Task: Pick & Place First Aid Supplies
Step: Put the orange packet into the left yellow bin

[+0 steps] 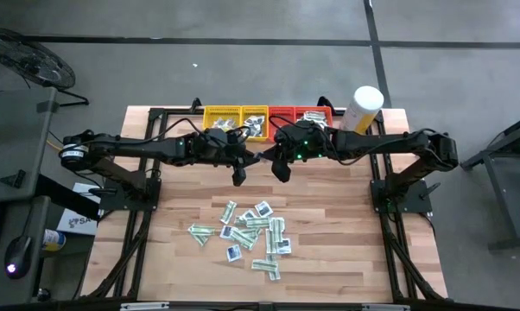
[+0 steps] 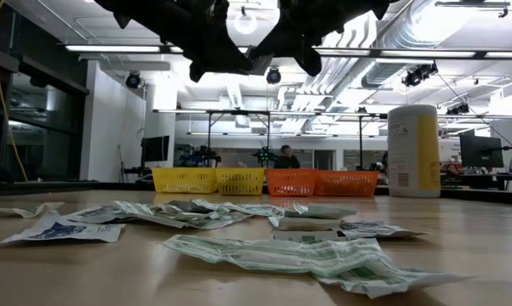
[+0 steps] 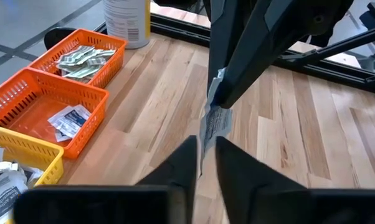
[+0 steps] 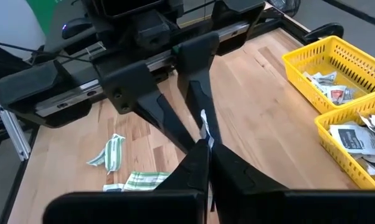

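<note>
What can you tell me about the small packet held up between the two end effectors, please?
The packet is a small flat paper piece, white with grey print, slightly crumpled. It hangs roughly upright in the air above the bare wooden table, clear of the loose pile. The right end effector is shut on its upper edge, while the left end effector has its fingers on either side of the lower edge; a handover, it seems.

A lab or workshop: exposed ceiling ducts (image 2: 443, 38), strip lights (image 2: 120, 48), monitors (image 2: 481, 151) on benches, concrete floor (image 1: 243, 73).
</note>
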Controlling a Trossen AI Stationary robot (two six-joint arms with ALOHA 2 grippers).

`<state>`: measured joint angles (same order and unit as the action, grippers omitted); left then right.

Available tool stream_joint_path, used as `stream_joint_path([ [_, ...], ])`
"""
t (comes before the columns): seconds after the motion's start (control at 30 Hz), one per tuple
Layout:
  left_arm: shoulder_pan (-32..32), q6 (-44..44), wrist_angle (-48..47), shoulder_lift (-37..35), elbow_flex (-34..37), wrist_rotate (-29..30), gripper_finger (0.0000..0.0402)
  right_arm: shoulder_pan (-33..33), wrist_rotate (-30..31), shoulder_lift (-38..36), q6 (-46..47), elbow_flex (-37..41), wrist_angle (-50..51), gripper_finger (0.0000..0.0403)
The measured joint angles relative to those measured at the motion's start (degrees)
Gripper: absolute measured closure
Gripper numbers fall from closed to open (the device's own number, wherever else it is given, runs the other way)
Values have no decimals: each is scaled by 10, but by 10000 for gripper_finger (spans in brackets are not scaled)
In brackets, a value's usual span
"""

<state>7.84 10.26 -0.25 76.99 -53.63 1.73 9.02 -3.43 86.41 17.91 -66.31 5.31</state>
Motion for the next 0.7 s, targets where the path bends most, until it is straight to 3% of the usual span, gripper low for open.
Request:
stream_joint_path([
  [0.2,0,1,-38,-12,1,69,250,4,32,0,1,0,40,402],
  [0.33,0,3,-64,-33,1,106,211,23,59,0,16,0,85,402],
  [0.53,0,3,-70,-64,0,134,200,66,121,0,15,1,116,403],
  [0.7,0,1,-79,-76,0,153,200,110,143,7,-4,30,71,403],
])
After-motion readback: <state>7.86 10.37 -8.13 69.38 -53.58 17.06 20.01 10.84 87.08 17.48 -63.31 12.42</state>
